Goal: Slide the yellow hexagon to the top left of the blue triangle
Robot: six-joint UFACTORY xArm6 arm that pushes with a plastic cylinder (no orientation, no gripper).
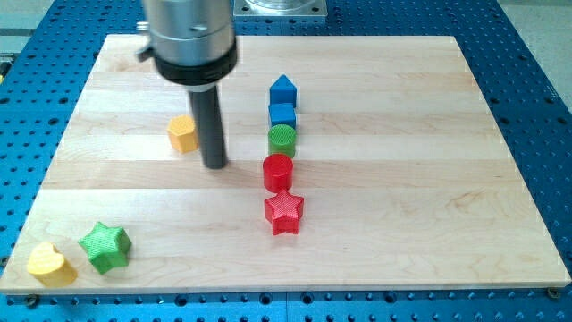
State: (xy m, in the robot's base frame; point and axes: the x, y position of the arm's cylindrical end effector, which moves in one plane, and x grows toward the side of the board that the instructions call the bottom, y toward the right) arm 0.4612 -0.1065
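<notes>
The yellow hexagon [183, 133] lies on the wooden board left of centre. The blue triangle [283, 88] stands near the board's top centre, heading a column of blocks. My tip [214, 165] rests on the board just right of and slightly below the yellow hexagon, very close to it; contact cannot be told. The rod rises up to the arm's dark and grey body [190, 36] at the view's top left.
Below the blue triangle run a blue cube [282, 114], a green cylinder [281, 139], a red cylinder [278, 172] and a red star [284, 212]. A green star [105, 246] and a yellow heart [50, 263] sit at the bottom left corner. The board [429, 179] lies on a blue perforated table.
</notes>
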